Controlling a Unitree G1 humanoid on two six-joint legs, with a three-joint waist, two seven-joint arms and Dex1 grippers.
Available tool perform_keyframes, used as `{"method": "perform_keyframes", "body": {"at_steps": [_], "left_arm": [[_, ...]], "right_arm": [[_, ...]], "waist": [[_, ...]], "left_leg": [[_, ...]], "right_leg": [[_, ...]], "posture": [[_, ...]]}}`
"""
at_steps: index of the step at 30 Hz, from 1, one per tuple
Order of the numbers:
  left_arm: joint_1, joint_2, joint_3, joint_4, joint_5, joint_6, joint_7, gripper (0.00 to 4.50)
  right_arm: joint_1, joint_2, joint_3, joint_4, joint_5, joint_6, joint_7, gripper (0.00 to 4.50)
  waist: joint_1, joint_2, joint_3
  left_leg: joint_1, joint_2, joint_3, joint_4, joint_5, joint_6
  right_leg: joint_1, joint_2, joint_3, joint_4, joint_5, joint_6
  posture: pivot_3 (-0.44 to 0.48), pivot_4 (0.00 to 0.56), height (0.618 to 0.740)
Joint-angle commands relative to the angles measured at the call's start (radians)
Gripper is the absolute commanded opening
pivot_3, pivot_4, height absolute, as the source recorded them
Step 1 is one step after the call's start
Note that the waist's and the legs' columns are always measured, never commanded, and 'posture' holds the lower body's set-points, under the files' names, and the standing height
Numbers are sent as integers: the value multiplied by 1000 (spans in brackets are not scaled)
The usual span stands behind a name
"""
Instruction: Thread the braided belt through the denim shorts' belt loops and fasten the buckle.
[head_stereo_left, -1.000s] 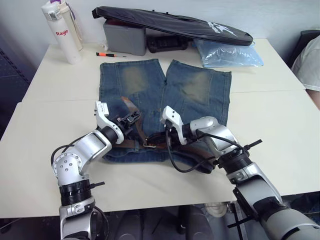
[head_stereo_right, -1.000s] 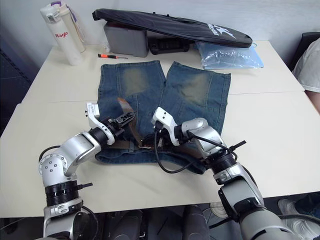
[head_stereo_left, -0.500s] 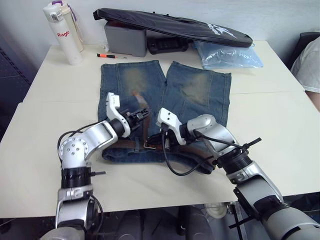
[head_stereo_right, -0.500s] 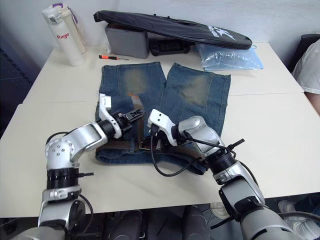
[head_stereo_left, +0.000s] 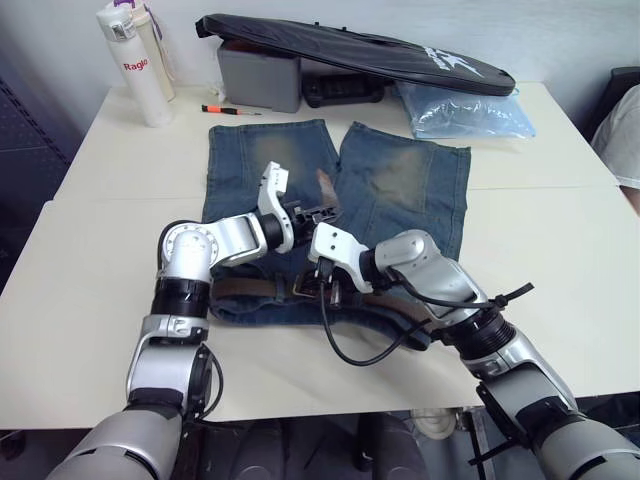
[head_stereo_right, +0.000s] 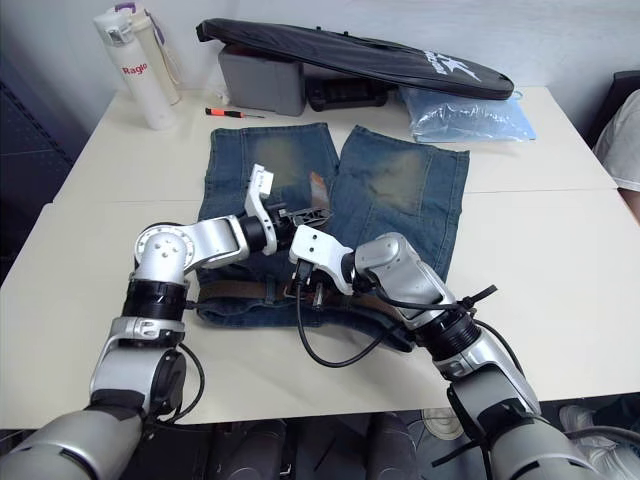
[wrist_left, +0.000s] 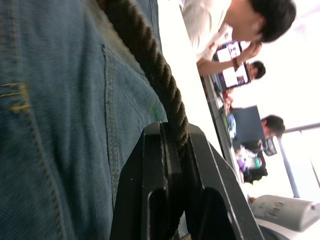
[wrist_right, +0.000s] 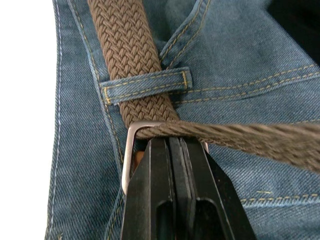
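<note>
The denim shorts (head_stereo_left: 400, 180) lie flat on the table with the waistband toward me. The braided belt (head_stereo_left: 240, 287) runs along the waistband under a belt loop (wrist_right: 145, 85). Its free end passes through the buckle (wrist_right: 127, 155) and rises over the shorts' legs. My left gripper (head_stereo_left: 325, 212) hovers above the middle of the shorts, shut on the braided strap (wrist_left: 165, 85) just behind the tan tip (head_stereo_left: 323, 182). At the waistband's middle, my right gripper (head_stereo_left: 318, 288) is shut on the buckle, with its fingers (wrist_right: 170, 170) pinching the frame where the strap crosses.
At the far edge of the table stand a white bottle (head_stereo_left: 140, 65), a grey box (head_stereo_left: 258, 75) under a long black bag (head_stereo_left: 360, 50), a pale blue plastic bag (head_stereo_left: 465, 110) and a small screwdriver (head_stereo_left: 228, 109). A person (head_stereo_left: 622, 130) sits at the right edge.
My left gripper has carried the belt's tip end away from me and to the right over the shorts, drawing the strap through the buckle. The right gripper has stayed at the buckle, shifting slightly left.
</note>
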Motion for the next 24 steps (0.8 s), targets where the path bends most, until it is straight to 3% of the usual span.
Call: {"method": "perform_keyframes", "body": {"at_steps": [1,12,17,24], "left_arm": [[-156,-63,27,20,51,-89,-164,0],[-215,-122,16,109,267,-95,-351,0],[-317,-113,120,255,301,-167,-339,0],[-391,-104,223,319,296,-157,-343,0]], "right_arm": [[90,-1,140,36,-9,68,33,178],[86,3,150,33,-51,-59,56,178],[87,12,152,40,-58,-85,73,178],[83,22,153,57,-54,-82,100,178]], "waist": [[5,0,0],[15,0,0],[15,0,0],[13,0,0]], "left_leg": [[0,0,0,0,0,0],[0,0,0,0,0,1],[0,0,0,0,0,1],[-1,0,0,0,0,1]], "right_leg": [[0,0,0,0,0,0],[0,0,0,-1,1,1],[0,0,0,-1,1,1],[0,0,0,-1,1,1]], "posture": [[0,150,740],[0,150,740],[0,150,740],[0,150,740]]}}
